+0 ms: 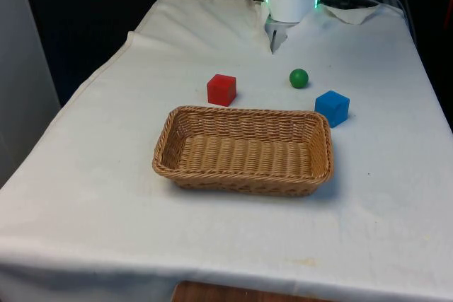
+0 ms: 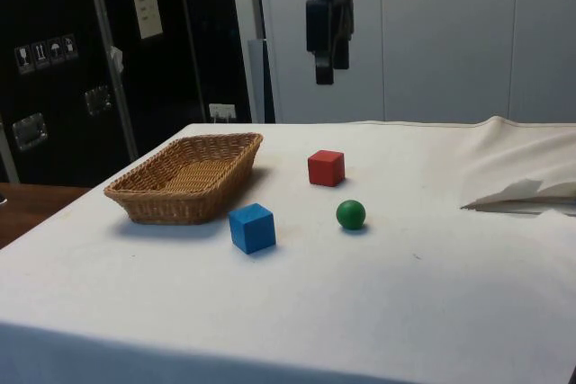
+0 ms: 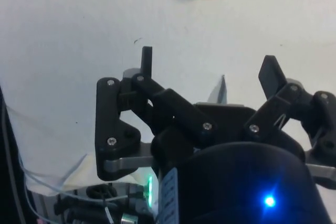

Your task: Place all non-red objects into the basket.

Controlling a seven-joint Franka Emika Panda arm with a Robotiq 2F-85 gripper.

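Gripper [image 2: 325,74] hung high above cloth [image 1: 106,196], fingers [image 3: 146,62] spread apart, grasping nothing. Basket [image 1: 309,175] held nothing. Blue cube [image 1: 332,107] sat just beside basket's far corner at front view's right. Green ball [image 1: 299,78] lay near cube, farther back, between cube and robot. Red cube [image 1: 221,90] stood just behind basket, toward front view's left.

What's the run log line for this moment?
gripper: open, raised above cloth, holding nothing | ball, blue cube, red cube: on cloth outside basket | placed: none
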